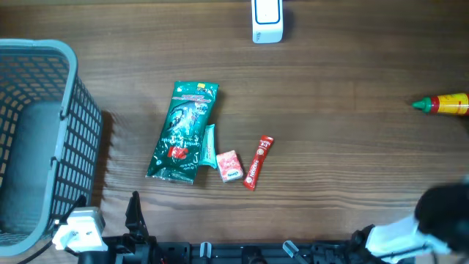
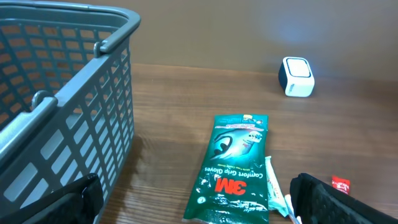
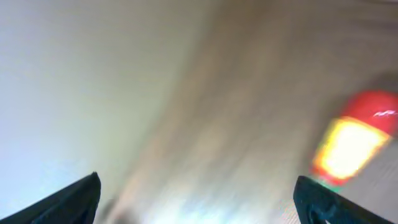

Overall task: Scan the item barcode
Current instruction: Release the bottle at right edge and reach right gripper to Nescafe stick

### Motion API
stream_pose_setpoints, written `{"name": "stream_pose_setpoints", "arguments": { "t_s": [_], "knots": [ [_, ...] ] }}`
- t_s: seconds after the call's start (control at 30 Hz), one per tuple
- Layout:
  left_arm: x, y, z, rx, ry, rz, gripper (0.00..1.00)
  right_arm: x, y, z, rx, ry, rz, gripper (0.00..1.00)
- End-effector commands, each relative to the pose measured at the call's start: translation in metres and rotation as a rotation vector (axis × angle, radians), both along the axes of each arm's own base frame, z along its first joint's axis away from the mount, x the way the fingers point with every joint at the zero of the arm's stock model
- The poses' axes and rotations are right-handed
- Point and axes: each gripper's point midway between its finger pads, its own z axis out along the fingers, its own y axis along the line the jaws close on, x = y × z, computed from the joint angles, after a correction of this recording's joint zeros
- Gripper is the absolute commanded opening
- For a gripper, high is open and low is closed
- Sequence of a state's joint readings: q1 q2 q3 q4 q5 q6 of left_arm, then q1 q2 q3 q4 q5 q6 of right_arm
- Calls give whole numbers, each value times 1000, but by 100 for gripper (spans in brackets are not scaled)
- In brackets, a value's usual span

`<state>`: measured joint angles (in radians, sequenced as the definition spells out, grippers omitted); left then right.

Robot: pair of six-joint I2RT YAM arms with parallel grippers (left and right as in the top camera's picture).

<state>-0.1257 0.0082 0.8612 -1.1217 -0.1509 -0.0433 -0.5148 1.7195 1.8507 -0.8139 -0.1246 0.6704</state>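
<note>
A white barcode scanner (image 1: 267, 20) stands at the table's far edge, also in the left wrist view as the scanner (image 2: 296, 76). Mid-table lie a green 3M glove pack (image 1: 183, 132), a thin teal packet (image 1: 209, 145), a small pink packet (image 1: 229, 166) and a red stick sachet (image 1: 257, 162). A red and yellow bottle with a green cap (image 1: 445, 104) lies at the right edge. My left gripper (image 2: 198, 198) is open, high at the near edge, facing the glove pack (image 2: 234, 169). My right gripper (image 3: 196, 186) is open and empty; its view is blurred, with the bottle (image 3: 354, 140) to its right.
A tall grey mesh basket (image 1: 69, 139) fills the left side, close beside the left arm (image 1: 80, 233); its wall (image 2: 74, 118) looms left in the left wrist view. The right arm (image 1: 440, 209) is a dark blur at the near right corner.
</note>
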Motion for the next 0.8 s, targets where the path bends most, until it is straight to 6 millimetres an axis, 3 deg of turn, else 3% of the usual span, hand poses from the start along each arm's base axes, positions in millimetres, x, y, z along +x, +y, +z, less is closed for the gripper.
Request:
{"name": "stream_pose_setpoints", "arguments": {
  "t_s": [0.0, 0.07, 0.13, 0.23, 0.3, 0.4, 0.5, 0.77],
  "knots": [
    [-1, 0, 1, -5, -6, 2, 100, -21, 116, 54, 83, -75, 264, 100],
    [-1, 0, 1, -5, -6, 2, 100, -50, 194, 51, 173, 4, 423, 99],
    [-1, 0, 1, -5, -6, 2, 100, -74, 256, 28, 228, 145, 562, 100],
    [-1, 0, 1, -5, -6, 2, 100, -94, 317, -1, 284, 269, 667, 100],
    [-1, 0, 1, -5, -6, 2, 100, -105, 340, -10, 283, 313, 724, 100],
    [-1, 0, 1, -5, -6, 2, 100, -128, 347, -26, 195, 421, 729, 100],
    [-1, 0, 1, -5, -6, 2, 100, -148, 332, -39, 96, 530, 618, 100],
    [-1, 0, 1, -5, -6, 2, 100, -156, 325, -44, 30, 556, 498, 100]
  ]
}}
